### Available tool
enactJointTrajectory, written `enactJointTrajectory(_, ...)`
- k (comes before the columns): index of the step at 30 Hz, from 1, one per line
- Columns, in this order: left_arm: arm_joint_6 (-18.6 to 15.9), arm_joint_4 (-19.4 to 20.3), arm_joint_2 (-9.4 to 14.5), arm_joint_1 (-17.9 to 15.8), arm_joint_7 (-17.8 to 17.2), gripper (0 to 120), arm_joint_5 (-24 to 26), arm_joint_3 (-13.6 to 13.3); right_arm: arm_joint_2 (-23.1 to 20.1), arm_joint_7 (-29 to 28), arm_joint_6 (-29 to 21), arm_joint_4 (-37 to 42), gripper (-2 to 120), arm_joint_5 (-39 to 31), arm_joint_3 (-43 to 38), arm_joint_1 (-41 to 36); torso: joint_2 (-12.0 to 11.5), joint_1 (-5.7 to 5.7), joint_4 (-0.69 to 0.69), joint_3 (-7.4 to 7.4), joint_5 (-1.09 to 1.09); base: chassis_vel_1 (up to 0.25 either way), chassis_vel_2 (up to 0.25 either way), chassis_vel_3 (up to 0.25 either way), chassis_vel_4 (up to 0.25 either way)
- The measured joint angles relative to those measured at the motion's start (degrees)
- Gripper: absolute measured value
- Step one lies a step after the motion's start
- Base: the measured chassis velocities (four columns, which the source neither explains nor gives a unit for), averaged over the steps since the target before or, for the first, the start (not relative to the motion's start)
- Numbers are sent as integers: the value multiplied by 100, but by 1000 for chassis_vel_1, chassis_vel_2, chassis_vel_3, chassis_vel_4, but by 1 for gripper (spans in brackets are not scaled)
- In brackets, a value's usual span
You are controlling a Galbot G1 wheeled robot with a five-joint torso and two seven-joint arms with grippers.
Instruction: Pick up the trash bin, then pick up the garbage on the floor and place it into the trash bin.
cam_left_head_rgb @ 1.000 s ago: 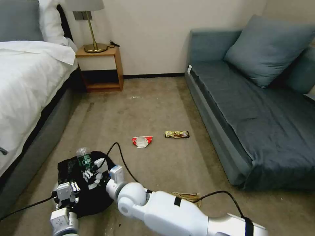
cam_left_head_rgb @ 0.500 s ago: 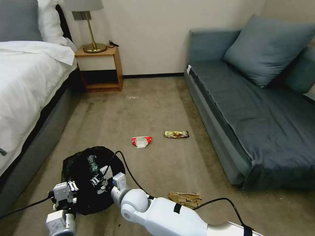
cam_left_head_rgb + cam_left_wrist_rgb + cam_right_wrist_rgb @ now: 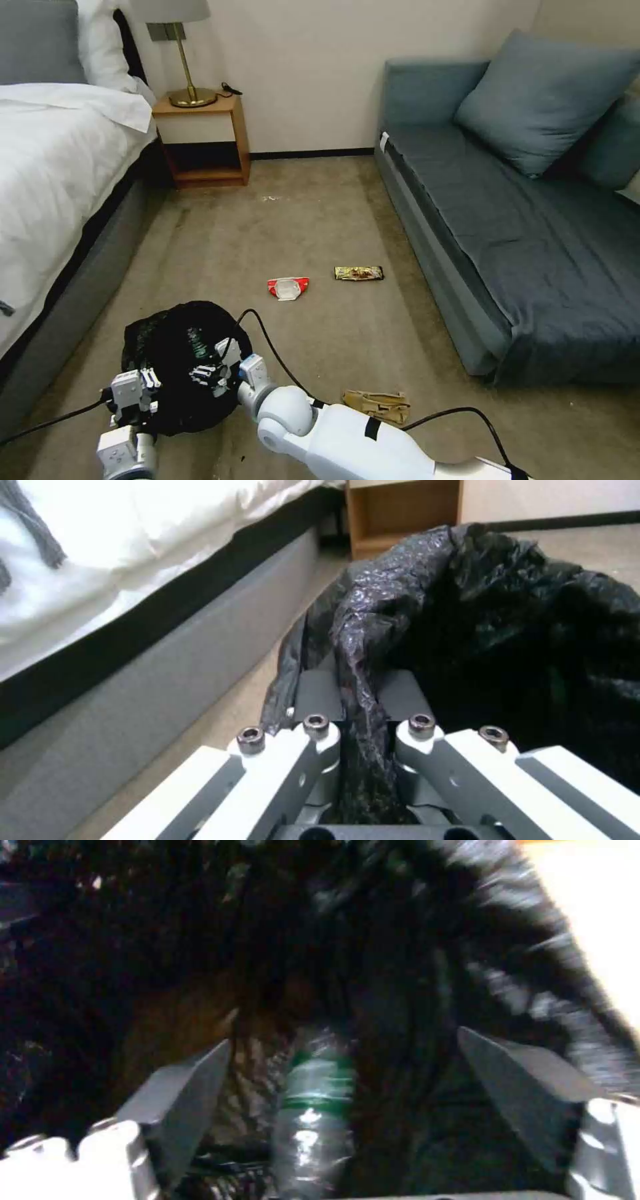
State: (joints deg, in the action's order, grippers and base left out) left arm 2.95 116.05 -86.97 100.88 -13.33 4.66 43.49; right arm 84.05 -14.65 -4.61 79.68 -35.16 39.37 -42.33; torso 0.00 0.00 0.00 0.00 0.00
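Note:
The trash bin (image 3: 167, 347), lined with a crinkled black bag (image 3: 480, 595), sits low at my front left. My left gripper (image 3: 143, 387) (image 3: 357, 685) is shut on the bin's rim and bag. Over the bin's mouth my right gripper (image 3: 212, 371) (image 3: 343, 1040) is open, its fingers (image 3: 187, 1090) wide apart. The green plastic bottle (image 3: 196, 343) (image 3: 313, 1110) lies inside the bag between them, just released. On the carpet lie a red-and-white wrapper (image 3: 288, 287), a gold-brown snack wrapper (image 3: 359, 273) and crumpled brown paper (image 3: 377, 405).
A bed (image 3: 53, 167) runs along the left and a blue sofa (image 3: 507, 220) along the right. A wooden nightstand (image 3: 203, 140) with a lamp stands at the far wall. My right arm's black cable (image 3: 267, 347) loops over the carpet beside the bin.
A second ago my right gripper held the bottle above the bin. It has since lowered, opened and let the bottle drop into the bag. The left gripper keeps its hold.

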Motion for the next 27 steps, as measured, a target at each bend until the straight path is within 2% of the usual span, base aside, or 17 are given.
enactJointTrajectory(4,24,-24,-22,-12,-3,5,-30,11,-151,-89,-2,176,98,68,-24,-38,0,0,1,0,1,0,0,0,0)
enactJointTrajectory(8,33,-51,-81,-24,-3,5,-97,-9,-757,-96,-401,735,100,256,-219,-246,0,0,1,0,2,0,0,0,0)
enactJointTrajectory(9,34,-55,-104,-23,-5,5,-136,-29,-992,40,-619,884,100,370,-330,-339,0,0,0,0,1,0,0,0,0)
enactJointTrajectory(10,34,-55,-104,-23,-5,5,-136,-29,-992,40,-619,884,100,370,-330,-339,0,0,0,0,1,0,0,0,0)
enactJointTrajectory(12,36,-65,-153,-22,-6,5,-217,-85,-1456,437,-970,1106,100,665,-608,-571,0,0,-1,0,2,0,0,0,0)
enactJointTrajectory(14,39,-69,-170,-22,-5,5,-237,-104,-1610,543,-1052,1166,100,765,-718,-670,0,0,0,0,2,0,0,0,0)
enactJointTrajectory(16,51,-98,-233,-35,-8,5,-318,-143,-1977,783,-1199,1232,100,1067,-1025,-931,0,0,-1,0,2,0,0,0,0)
enactJointTrajectory(18,54,-108,-254,-39,-9,5,-349,-153,-2071,850,-1236,1232,100,1152,-1131,-1007,0,0,-1,0,2,0,0,0,0)
enactJointTrajectory(20,64,-127,-294,-40,-13,5,-410,-179,-2334,1069,-1424,1202,100,1334,-1567,-1229,0,0,0,0,2,0,0,0,0)
enactJointTrajectory(27,100,-168,-329,-35,-16,5,-548,-226,-2599,1380,-1886,899,100,1661,-2264,-1541,0,0,0,-1,2,0,0,0,0)
